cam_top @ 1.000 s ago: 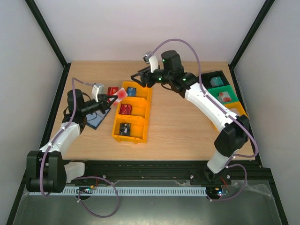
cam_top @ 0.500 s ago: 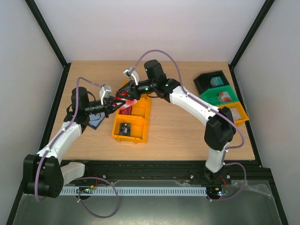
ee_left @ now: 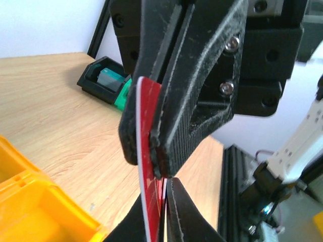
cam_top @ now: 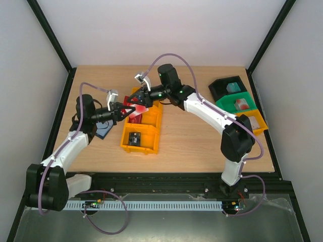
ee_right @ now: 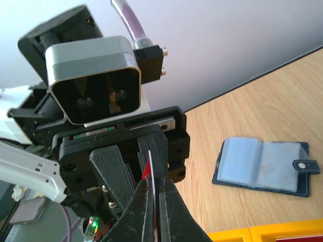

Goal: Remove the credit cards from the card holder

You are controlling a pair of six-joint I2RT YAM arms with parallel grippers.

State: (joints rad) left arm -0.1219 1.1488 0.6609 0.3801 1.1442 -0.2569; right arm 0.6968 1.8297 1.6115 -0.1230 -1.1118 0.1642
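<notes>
My yellow bin (cam_top: 159,126) has three compartments: the near one holds a dark card (cam_top: 133,138), the middle one a second red card (cam_top: 135,118), and the far one is hidden under my fingers. At the right edge a black bin (cam_top: 220,85) holds a teal block (cam_top: 232,87), beside a green bin (cam_top: 229,103). A second ago my right gripper (cam_top: 137,104) was spread and well apart; now it is clenched on the red card (cam_top: 133,106) that my left gripper (cam_top: 127,108) also grasps, above the bin's far end. The card holder (cam_top: 104,131) lies open on the table (cam_top: 192,136), left of the bin. Print on the red cards is too small to read
</notes>
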